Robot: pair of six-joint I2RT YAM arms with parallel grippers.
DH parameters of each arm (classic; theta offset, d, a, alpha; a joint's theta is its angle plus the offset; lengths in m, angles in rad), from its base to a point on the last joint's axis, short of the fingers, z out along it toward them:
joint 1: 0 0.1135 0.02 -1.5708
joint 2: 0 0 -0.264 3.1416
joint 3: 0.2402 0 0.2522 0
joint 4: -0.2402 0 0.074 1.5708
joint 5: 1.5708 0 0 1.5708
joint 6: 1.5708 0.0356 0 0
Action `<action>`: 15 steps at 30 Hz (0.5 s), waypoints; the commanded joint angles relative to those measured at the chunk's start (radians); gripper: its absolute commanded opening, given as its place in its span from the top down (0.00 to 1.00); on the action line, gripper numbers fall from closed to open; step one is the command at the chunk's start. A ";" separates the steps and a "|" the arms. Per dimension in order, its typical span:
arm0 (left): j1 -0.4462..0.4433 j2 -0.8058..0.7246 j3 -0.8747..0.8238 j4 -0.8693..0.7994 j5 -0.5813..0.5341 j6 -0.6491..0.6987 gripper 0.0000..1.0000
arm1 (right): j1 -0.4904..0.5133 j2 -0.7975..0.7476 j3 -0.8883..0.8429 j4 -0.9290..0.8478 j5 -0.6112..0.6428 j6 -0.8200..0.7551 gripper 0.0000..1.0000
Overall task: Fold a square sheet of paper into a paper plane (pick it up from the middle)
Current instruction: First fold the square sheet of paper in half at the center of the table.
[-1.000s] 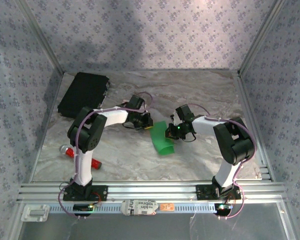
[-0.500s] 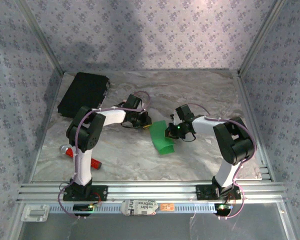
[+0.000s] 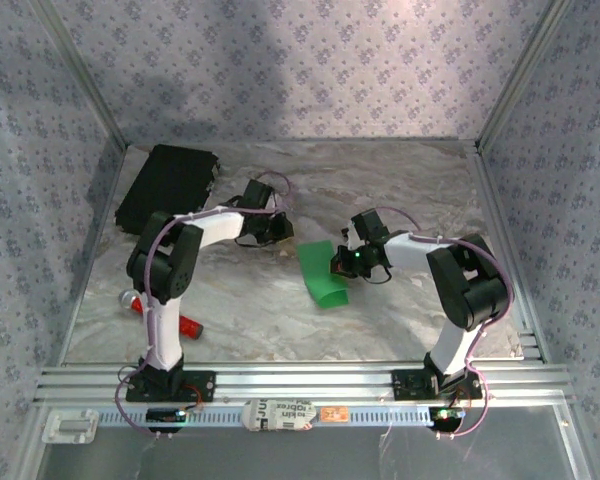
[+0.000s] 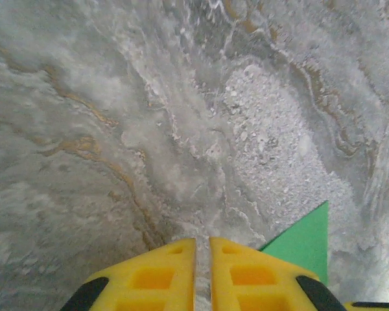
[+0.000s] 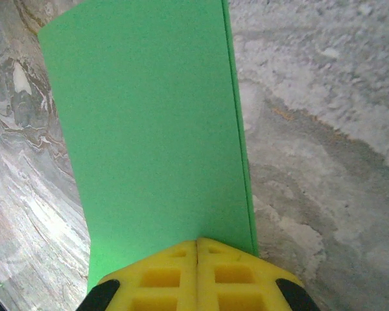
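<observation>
The green sheet of paper (image 3: 318, 278) lies mid-table as a long curved band, with two layers showing along one edge (image 5: 149, 116). My right gripper (image 3: 340, 264) is shut on the band's right edge; in the right wrist view its yellow fingers (image 5: 196, 245) meet on the paper with no gap. My left gripper (image 3: 282, 234) hangs just left of the paper's far corner and clear of it. In the left wrist view its fingers (image 4: 203, 245) stand a narrow slit apart with bare table between them, and a green corner (image 4: 306, 241) lies to their right.
A black rectangular case (image 3: 168, 187) lies at the back left. A red bar-shaped tool (image 3: 183, 324) lies near the left arm's base. Patterned walls close the table on three sides, and a metal rail (image 3: 310, 378) runs along the near edge.
My left gripper has drawn back to the left and away from the paper, its fingers parting slightly. The right gripper and the paper have stayed in place.
</observation>
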 commanded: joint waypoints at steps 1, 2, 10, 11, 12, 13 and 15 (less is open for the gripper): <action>-0.022 -0.102 0.028 -0.037 -0.008 0.009 0.86 | -0.015 0.038 -0.050 -0.092 0.193 0.037 1.00; -0.033 -0.117 0.022 -0.042 0.000 0.006 0.86 | -0.018 0.037 -0.049 -0.088 0.193 0.045 1.00; -0.178 -0.186 -0.127 0.082 0.132 -0.137 0.87 | -0.018 0.032 -0.044 -0.077 0.172 0.052 1.00; -0.190 -0.184 -0.145 0.110 0.150 -0.160 0.87 | -0.018 0.031 -0.047 -0.077 0.171 0.051 1.00; -0.201 -0.181 -0.166 0.143 0.166 -0.185 0.87 | -0.017 0.031 -0.048 -0.077 0.170 0.052 1.00; -0.210 -0.180 -0.185 0.166 0.176 -0.208 0.87 | -0.016 0.029 -0.051 -0.077 0.170 0.052 1.00; -0.225 -0.176 -0.211 0.179 0.170 -0.224 0.87 | -0.017 0.029 -0.052 -0.077 0.172 0.050 1.00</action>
